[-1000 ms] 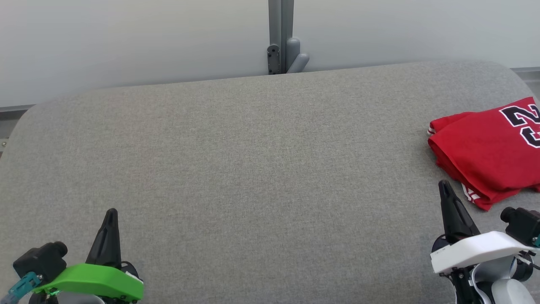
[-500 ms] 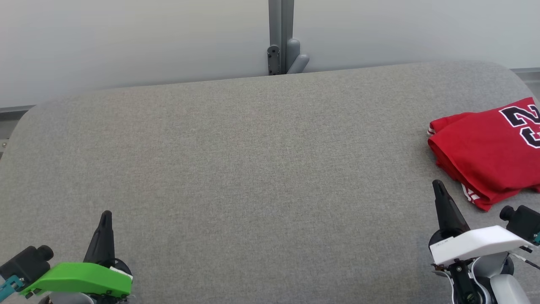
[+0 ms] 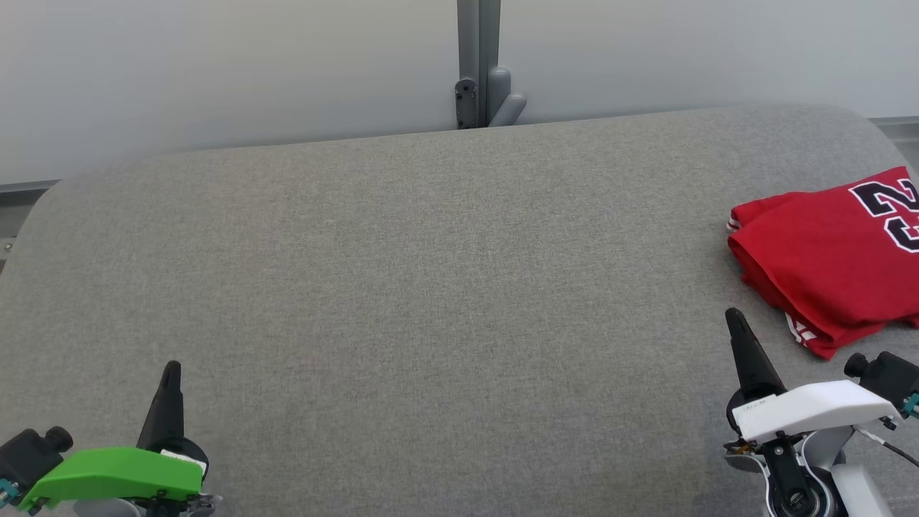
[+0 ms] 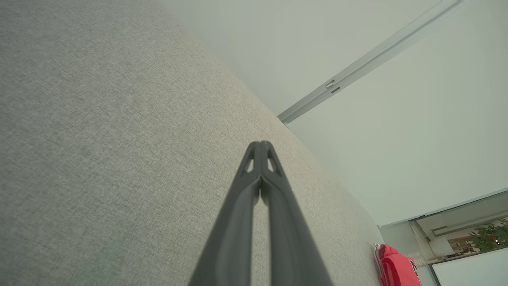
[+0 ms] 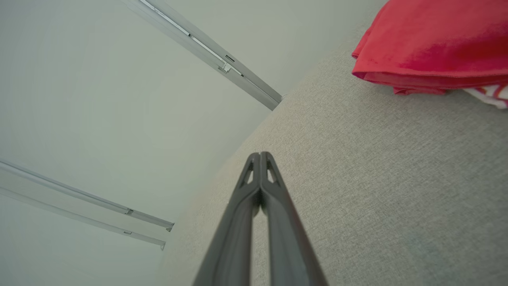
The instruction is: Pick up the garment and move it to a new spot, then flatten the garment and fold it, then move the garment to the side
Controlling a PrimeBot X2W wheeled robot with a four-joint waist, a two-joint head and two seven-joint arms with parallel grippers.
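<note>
On one grey table (image 3: 431, 287) lies one folded red garment (image 3: 826, 266).

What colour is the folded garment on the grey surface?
The folded fabric garment is red with black numerals; head view shows it best.

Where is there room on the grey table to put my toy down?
The whole middle of the table is bare, from the far edge down to the left tool and right tool. It gets crowded only at the right end, where the folded red shirt lies.
</note>
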